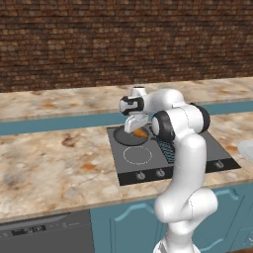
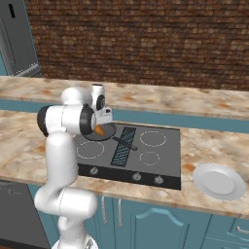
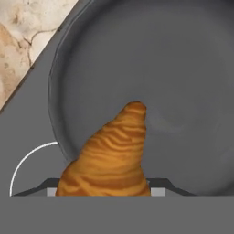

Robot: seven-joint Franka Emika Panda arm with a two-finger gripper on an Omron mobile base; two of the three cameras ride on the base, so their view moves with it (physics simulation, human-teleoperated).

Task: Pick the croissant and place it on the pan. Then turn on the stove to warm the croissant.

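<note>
Over the pan (image 3: 137,59), at the near side of its floor in the hand view, hung the croissant (image 3: 109,160), orange-brown and ribbed, tip pointing out over the grey floor, broad end down between the finger bases. Gripped by the jaws, partly closed on its broad end. Looked clear of the pan's floor, though contact could not be told for sure. Left of the pan there, seen a corner of black stove (image 3: 32,137) with a white ring arc, and past that a patch of marbled counter (image 3: 18,50).

In front of the pan in the left base view, seen the stove's (image 1: 148,165) front edge with small round knobs (image 1: 141,175), then a white ring burner (image 1: 137,155), then the pan (image 1: 126,136) on the rear left burner. Just above the pan, held the gripper (image 1: 136,127) pointing down, with the croissant (image 1: 141,133) showing orange beneath it.

From the right base view, nearer than the pan (image 2: 104,132) lay the ribbed strip (image 2: 123,140) and the pan's thin dark handle (image 2: 125,143), reaching toward the stove's middle. Over the pan's middle sat the gripper (image 2: 101,122) with the croissant (image 2: 99,130). Well right of the pan, off the stove (image 2: 160,165), rested a white plate (image 2: 219,181) on the counter (image 2: 214,146). Beyond the pan, stood a brick wall (image 2: 146,44).
</note>
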